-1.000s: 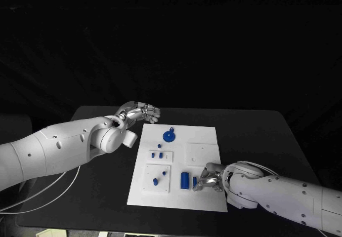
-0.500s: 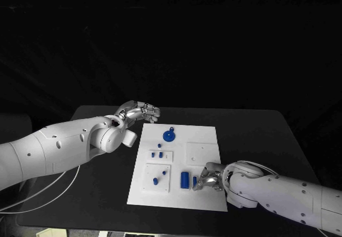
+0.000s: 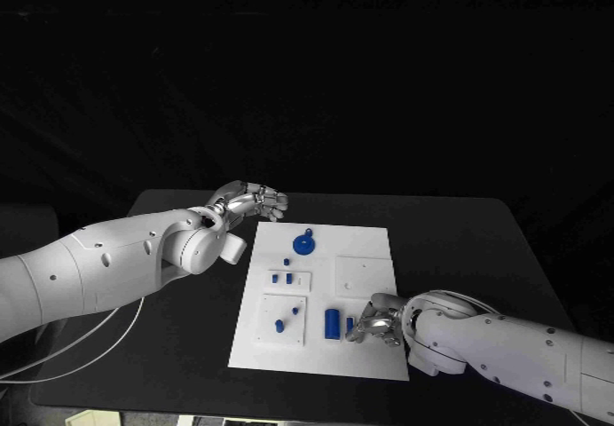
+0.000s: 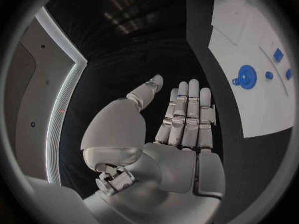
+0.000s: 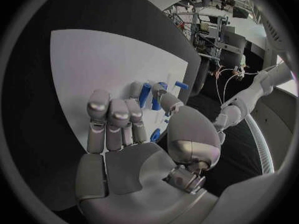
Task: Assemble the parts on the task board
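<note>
Over by the far left corner of the task board, the left hand hovers above the black table, fingers straight and close together, holding nothing. On the board lie a blue gear, small blue pegs and a blue cylinder. Just right of the cylinder, the right hand hovers with fingers curled; whether it grips a part I cannot tell.
</note>
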Robot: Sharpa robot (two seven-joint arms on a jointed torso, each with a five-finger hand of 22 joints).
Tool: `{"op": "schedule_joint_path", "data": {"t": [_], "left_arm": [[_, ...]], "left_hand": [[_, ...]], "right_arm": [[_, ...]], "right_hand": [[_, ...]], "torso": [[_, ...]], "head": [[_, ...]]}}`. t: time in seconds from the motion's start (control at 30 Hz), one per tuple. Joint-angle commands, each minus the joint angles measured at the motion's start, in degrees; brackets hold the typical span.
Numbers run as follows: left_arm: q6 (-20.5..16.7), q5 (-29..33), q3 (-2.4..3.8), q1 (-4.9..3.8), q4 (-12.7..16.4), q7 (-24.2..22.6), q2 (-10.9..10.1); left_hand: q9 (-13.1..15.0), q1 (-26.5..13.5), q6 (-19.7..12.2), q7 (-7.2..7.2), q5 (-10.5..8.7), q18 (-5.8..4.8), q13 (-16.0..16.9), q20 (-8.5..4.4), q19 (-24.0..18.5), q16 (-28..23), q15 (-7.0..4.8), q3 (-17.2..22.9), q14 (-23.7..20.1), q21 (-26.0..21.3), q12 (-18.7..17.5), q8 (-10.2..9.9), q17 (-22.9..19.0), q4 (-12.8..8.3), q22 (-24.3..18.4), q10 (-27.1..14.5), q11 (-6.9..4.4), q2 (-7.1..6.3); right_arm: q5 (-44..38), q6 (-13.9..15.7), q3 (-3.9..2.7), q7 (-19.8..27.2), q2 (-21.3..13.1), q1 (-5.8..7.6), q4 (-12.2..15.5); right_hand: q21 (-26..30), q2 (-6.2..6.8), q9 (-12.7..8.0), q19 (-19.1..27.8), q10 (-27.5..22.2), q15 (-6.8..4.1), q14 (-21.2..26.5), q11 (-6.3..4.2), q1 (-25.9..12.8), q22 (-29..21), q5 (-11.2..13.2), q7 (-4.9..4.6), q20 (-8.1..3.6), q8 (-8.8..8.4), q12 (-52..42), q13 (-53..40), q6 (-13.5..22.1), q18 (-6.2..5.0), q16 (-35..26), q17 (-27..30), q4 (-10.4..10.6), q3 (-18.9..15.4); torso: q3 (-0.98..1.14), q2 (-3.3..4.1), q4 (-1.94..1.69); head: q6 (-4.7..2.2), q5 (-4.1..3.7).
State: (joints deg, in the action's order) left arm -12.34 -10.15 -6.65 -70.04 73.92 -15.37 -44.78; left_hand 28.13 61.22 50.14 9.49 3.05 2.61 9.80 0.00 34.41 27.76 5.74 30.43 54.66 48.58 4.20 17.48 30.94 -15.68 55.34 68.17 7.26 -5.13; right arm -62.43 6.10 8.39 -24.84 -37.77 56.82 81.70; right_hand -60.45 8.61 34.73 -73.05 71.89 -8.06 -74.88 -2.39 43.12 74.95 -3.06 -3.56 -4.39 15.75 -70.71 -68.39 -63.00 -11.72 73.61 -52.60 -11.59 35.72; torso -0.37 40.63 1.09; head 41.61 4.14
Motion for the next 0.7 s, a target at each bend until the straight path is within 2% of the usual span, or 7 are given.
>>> {"op": "schedule_joint_path", "data": {"t": [0.03,0.07,0.17,0.43,0.57,0.6,0.7], "left_arm": [[0.89,0.24,0.04,-0.05,0.13,-0.36,0.07],[0.89,0.24,0.04,-0.05,0.13,-0.34,0.07],[0.96,0.24,0.04,-0.05,0.13,-0.32,0.08],[0.94,0.24,0.04,-0.04,0.15,-0.34,-0.01],[0.94,0.24,0.04,-0.04,0.18,-0.33,-0.03],[0.94,0.24,0.04,-0.04,0.18,-0.33,-0.03],[0.94,0.24,0.04,-0.04,0.18,-0.31,-0.04]], "left_hand": [[-0.06,-0.64,-0.51,-0.08,-0.14,0.80,-0.07,0.05,0.04,-0.31,0.01,0.02,0.53,-0.35,0.01,0.28,0.11,0.42,0.07,-0.17,-0.09,-0.12],[-0.07,-0.79,-0.52,-0.08,-0.14,0.78,-0.07,0.07,0.05,-0.35,0.02,-0.02,0.54,-0.36,0.01,0.29,0.16,0.53,0.08,-0.16,-0.08,-0.09],[-0.08,-1.07,-0.54,-0.06,-0.16,0.76,-0.08,0.08,0.05,-0.43,0.04,-0.11,0.54,-0.39,0.00,0.29,0.25,0.73,0.10,-0.18,-0.06,-0.09],[-0.09,-1.07,-0.55,-0.06,-0.16,0.77,-0.09,0.07,0.04,-0.47,0.03,-0.12,0.54,-0.41,-0.01,0.29,0.29,0.71,0.11,-0.19,-0.07,-0.16],[-0.09,-1.06,-0.56,-0.07,-0.16,0.78,-0.09,0.07,0.04,-0.49,0.03,-0.11,0.54,-0.42,-0.01,0.29,0.31,0.70,0.12,-0.20,-0.07,-0.17],[-0.09,-1.05,-0.56,-0.07,-0.16,0.78,-0.09,0.07,0.04,-0.49,0.03,-0.11,0.54,-0.42,-0.01,0.29,0.32,0.70,0.12,-0.20,-0.07,-0.17],[-0.09,-1.04,-0.56,-0.07,-0.16,0.78,-0.09,0.06,0.04,-0.50,0.03,-0.10,0.54,-0.43,-0.01,0.30,0.33,0.70,0.13,-0.20,-0.07,-0.17]], "right_arm": [[2.94,-1.19,0.02,2.37,-0.26,-0.05,0.19],[3.54,-1.31,0.02,2.59,-0.36,-0.05,0.23],[3.69,-1.51,0.02,2.85,-0.54,-0.05,0.33],[2.82,-2.30,0.02,2.53,-1.19,-0.05,0.47],[1.49,-2.40,0.02,2.28,-1.30,-0.05,0.43],[1.32,-2.46,0.02,2.22,-1.32,-0.05,0.44],[1.28,-2.49,0.02,2.22,-1.30,-0.05,0.46]], "right_hand": [[0.28,0.88,-0.08,-0.04,0.15,-0.40,-0.07,-0.07,-1.93,0.47,0.07,-0.32,-0.04,-0.28,0.27,0.04,0.15,-3.28,-0.36,-0.06,1.21,-0.89],[0.31,1.27,-0.06,0.00,0.10,-0.43,-0.04,-0.10,-2.94,0.46,0.20,-0.30,-0.06,-0.29,0.28,0.04,0.17,-3.28,-0.36,-0.08,1.83,-1.42],[0.29,1.27,0.02,0.14,0.00,-0.52,0.05,-0.18,-4.08,0.53,0.17,-0.23,-0.28,-0.30,0.26,-0.03,0.30,-3.28,-0.31,-0.16,1.97,-2.73],[0.26,0.87,0.23,0.35,-0.10,-0.64,0.15,-0.28,-3.01,0.64,0.12,-0.14,-0.85,-0.27,0.20,-0.16,0.35,-3.28,-0.27,-0.28,-0.17,-4.23],[0.24,0.42,0.35,0.26,-0.03,-0.68,0.13,-0.32,-0.67,0.63,0.24,-0.10,-1.05,-0.22,0.16,-0.21,0.34,-3.28,-0.26,-0.32,-1.76,-3.72],[0.19,-0.20,0.41,0.20,0.03,-0.70,0.12,-0.33,0.77,0.64,0.24,-0.09,-1.12,-0.19,0.13,-0.23,0.33,-3.28,-0.25,-0.33,-2.65,-3.31],[0.16,-0.98,0.50,0.13,0.12,-0.66,0.10,-0.30,2.95,0.63,0.25,-0.12,-1.13,-0.15,0.12,-0.23,0.30,-3.28,-0.27,-0.34,-3.85,-2.52]], "torso": [[0.00,-0.01,0.02],[0.00,-0.01,0.02],[0.00,0.00,0.00],[-0.02,-0.01,0.00],[-0.03,-0.01,0.03],[-0.02,-0.02,0.03],[-0.01,-0.01,0.01]], "head": [[-0.07,-0.04],[-0.07,-0.04],[-0.07,-0.03],[-0.03,0.00],[-0.01,0.04],[-0.02,0.05],[0.01,0.09]]}}
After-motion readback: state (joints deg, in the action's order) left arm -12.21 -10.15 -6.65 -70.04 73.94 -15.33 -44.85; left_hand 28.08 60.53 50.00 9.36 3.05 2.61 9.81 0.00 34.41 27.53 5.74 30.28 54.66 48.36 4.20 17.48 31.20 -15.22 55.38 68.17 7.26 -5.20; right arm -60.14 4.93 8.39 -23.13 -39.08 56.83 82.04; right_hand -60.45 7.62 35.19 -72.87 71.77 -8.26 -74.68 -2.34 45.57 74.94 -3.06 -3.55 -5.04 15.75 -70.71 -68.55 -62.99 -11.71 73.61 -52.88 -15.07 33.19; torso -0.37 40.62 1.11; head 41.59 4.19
